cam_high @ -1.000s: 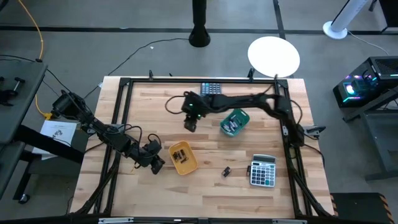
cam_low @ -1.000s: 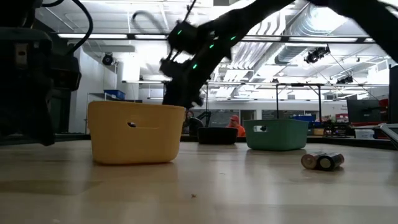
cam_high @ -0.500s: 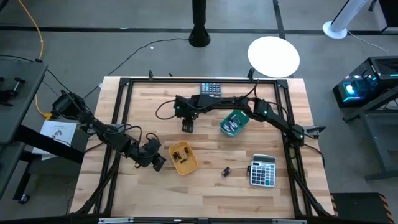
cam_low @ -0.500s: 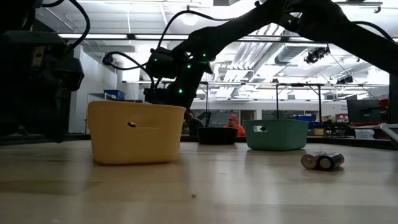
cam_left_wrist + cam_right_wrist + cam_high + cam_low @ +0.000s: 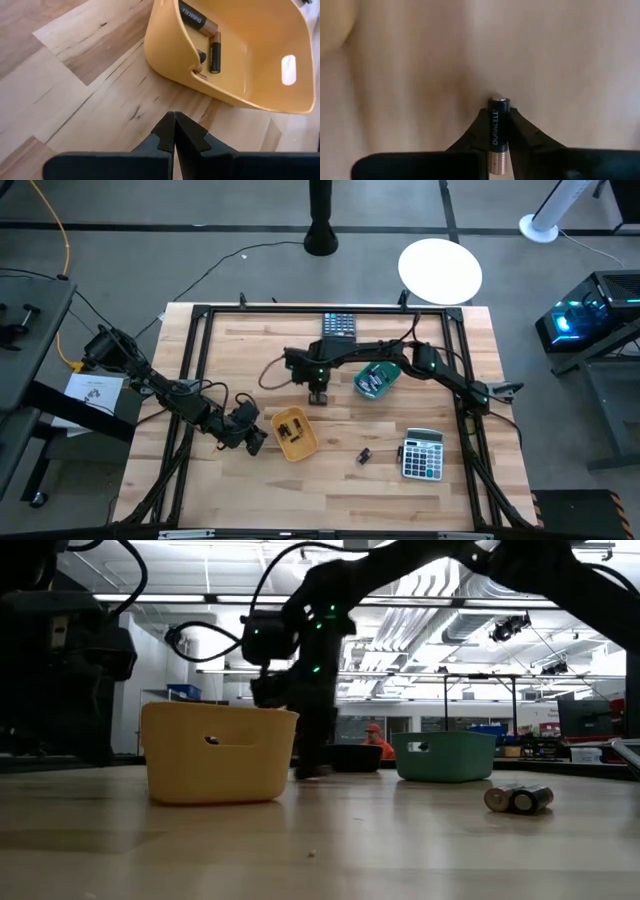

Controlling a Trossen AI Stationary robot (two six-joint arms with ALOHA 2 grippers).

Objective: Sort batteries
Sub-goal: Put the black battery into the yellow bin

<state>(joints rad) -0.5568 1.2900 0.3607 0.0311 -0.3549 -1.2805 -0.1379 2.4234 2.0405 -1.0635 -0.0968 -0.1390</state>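
Note:
My right gripper [image 5: 318,392] stands low over the table between the yellow tray [image 5: 295,433] and the teal tray [image 5: 377,377], shut on a black and copper battery [image 5: 499,131]. The yellow tray [image 5: 235,55] holds a few batteries [image 5: 214,50], and more lie in the teal tray. Two loose batteries [image 5: 520,799] lie on their sides on the wood [image 5: 364,456]. My left gripper [image 5: 174,122] is shut with nothing in it, just left of the yellow tray [image 5: 250,442]. My right gripper pinches the battery's black body [image 5: 498,117] between its two fingers [image 5: 520,131], one on each long side. The battery lies along the fingers, with its black end past the fingertips and its copper end back between them. Whether it rests on the table I cannot tell.
A grey calculator [image 5: 422,454] lies near the right front, a dark one [image 5: 338,322] at the far edge. A black frame [image 5: 200,360] borders the wooden table. Bare wood stretches in front of the yellow tray [image 5: 220,752] and the teal tray [image 5: 445,755].
My right gripper has come down to the table and shifted a little toward its right and near edges, ending between the two trays. The trays, the loose batteries and my left gripper have stayed where they were.

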